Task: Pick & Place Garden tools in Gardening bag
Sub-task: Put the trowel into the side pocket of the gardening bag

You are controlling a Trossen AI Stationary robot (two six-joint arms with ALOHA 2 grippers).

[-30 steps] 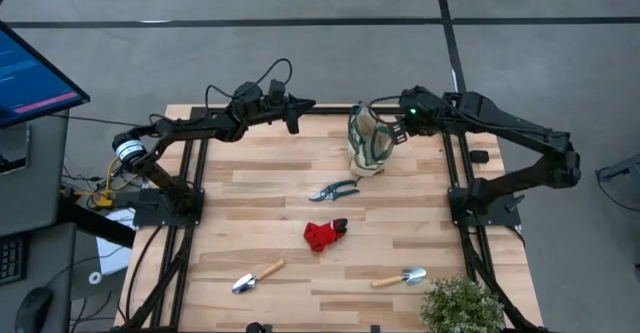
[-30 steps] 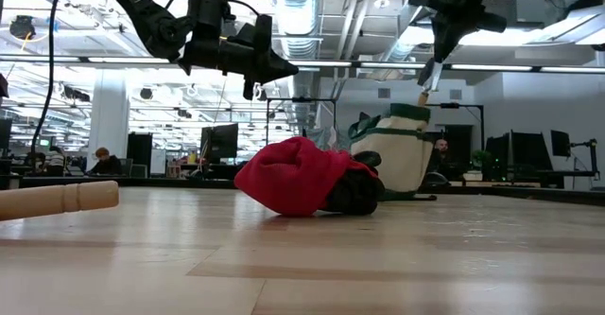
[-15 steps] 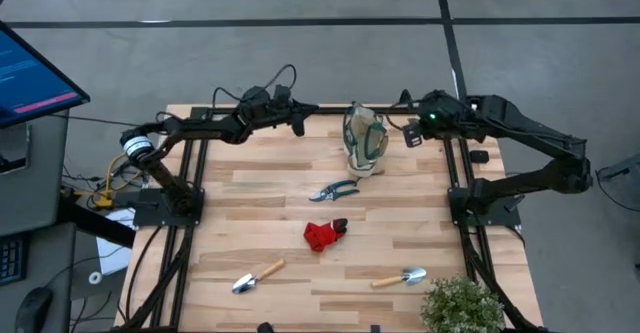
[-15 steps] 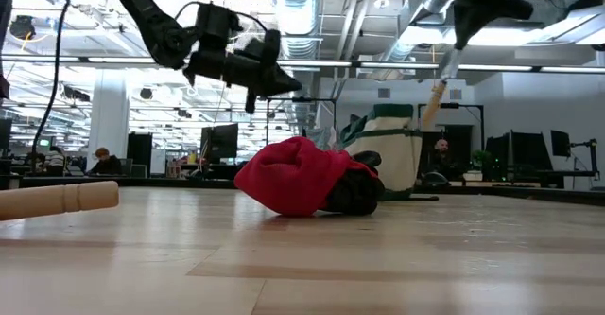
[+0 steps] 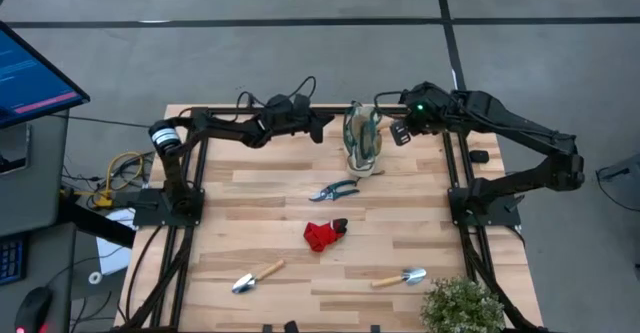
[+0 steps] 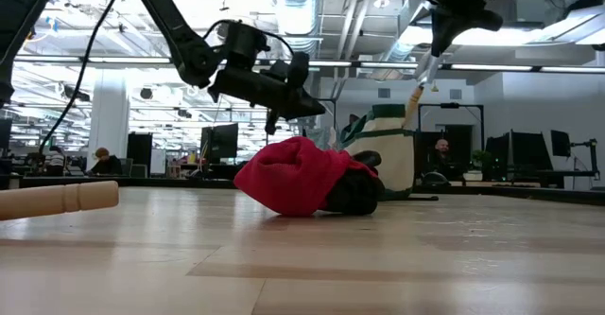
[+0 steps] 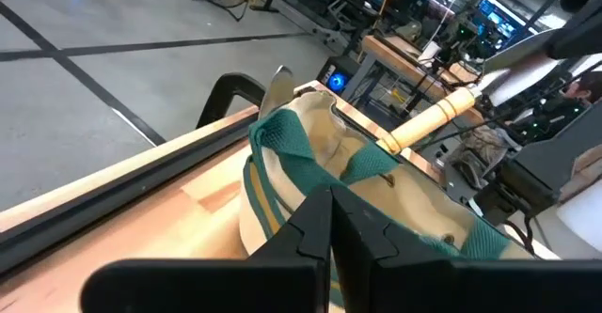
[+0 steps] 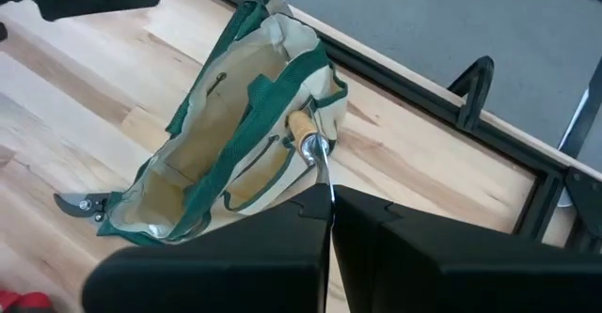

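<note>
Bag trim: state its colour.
Dark green on the beige bag; right wrist view shows it best.

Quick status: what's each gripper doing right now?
Left gripper: shut, empty, beside the gardening bag.
Right gripper: shut on a wooden-handled tool, over the bag.

The mouth of the gardening bag (image 5: 363,143) is crowded from both sides: the left gripper (image 5: 322,125) is held just beside it, the right gripper (image 5: 397,135) above its other edge, clamped on a trowel (image 8: 312,153). The bag's green handles (image 8: 246,130) are draped across the opening. Open tabletop (image 5: 260,198) is left around the shears (image 5: 334,190), apparently unobstructed.
</note>
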